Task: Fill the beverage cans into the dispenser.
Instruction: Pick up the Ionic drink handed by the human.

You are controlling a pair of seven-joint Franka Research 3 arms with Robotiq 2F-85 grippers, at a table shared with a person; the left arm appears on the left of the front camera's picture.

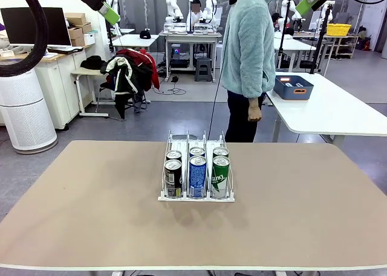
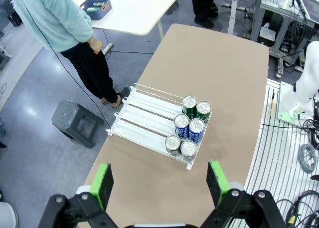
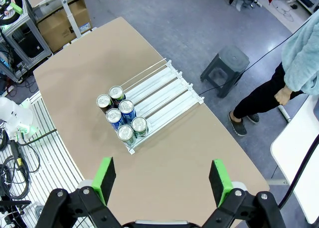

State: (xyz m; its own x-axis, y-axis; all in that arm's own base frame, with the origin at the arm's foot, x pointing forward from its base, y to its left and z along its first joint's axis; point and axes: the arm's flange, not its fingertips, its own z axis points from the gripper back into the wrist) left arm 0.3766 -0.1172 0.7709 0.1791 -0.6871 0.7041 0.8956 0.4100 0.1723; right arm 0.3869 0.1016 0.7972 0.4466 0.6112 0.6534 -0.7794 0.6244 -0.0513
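The white wire dispenser (image 1: 188,138) stands in the middle of the tan table. Several beverage cans sit upright at its front lip, two per lane: black ones (image 1: 173,178) left, blue ones (image 1: 198,176) in the middle, green ones (image 1: 220,177) right. The rear of the lanes is bare. High above the table, my left gripper (image 1: 110,12) and right gripper (image 1: 308,3) hang open and hold nothing. From above, the left gripper (image 2: 161,183) looks down on the dispenser (image 2: 144,106) and cans (image 2: 189,128). The right gripper (image 3: 162,180) does the same over the dispenser (image 3: 169,91) and cans (image 3: 122,119).
A person in a light teal fleece stands at the table's far edge, one hand (image 1: 254,113) hanging down. A blue bin (image 1: 293,87) sits on a white table behind. A dark stool (image 2: 79,123) stands on the floor by the far edge.
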